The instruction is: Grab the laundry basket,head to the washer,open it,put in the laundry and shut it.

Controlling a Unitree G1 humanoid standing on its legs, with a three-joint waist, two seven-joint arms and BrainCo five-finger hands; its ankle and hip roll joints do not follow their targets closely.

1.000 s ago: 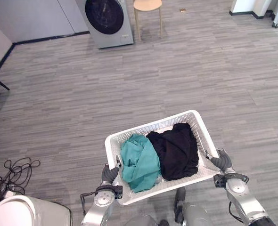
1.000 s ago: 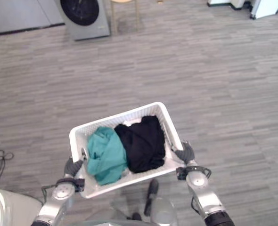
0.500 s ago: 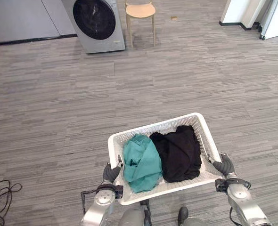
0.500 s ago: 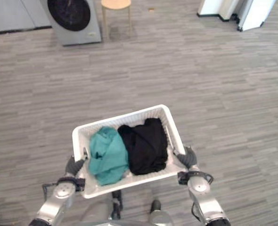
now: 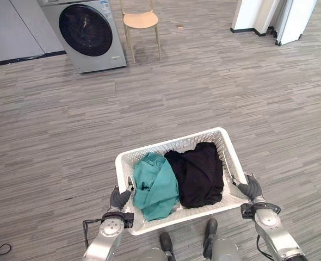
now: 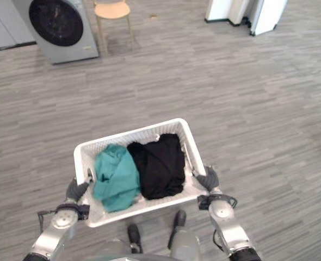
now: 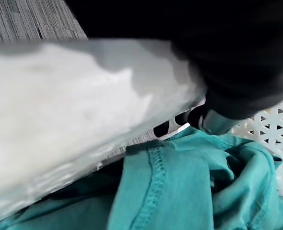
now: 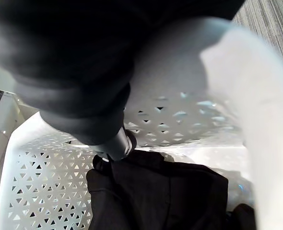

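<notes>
I carry a white perforated laundry basket point(image 5: 226, 145) low in front of me, above the grey plank floor. A teal garment point(image 5: 156, 186) lies in its left half and a black garment point(image 5: 197, 173) in its right half. My left hand point(image 5: 119, 199) is curled round the basket's left rim, and my right hand point(image 5: 249, 188) grips the right rim. In the wrist views the teal garment point(image 7: 189, 191) and the black garment point(image 8: 160, 196) lie just past each hand's fingers. The grey front-loading washer point(image 5: 88, 33) stands far ahead at the upper left, its dark round door closed.
A light wooden chair point(image 5: 141, 22) stands just right of the washer. White panels point(image 5: 275, 19) stand at the far upper right. A grey wall point(image 5: 13, 27) runs left of the washer. Bare floor lies between me and the washer.
The whole picture has shifted as I walk: the washer and chair now sit lower and further left in view. Both hands hold the basket as before.
</notes>
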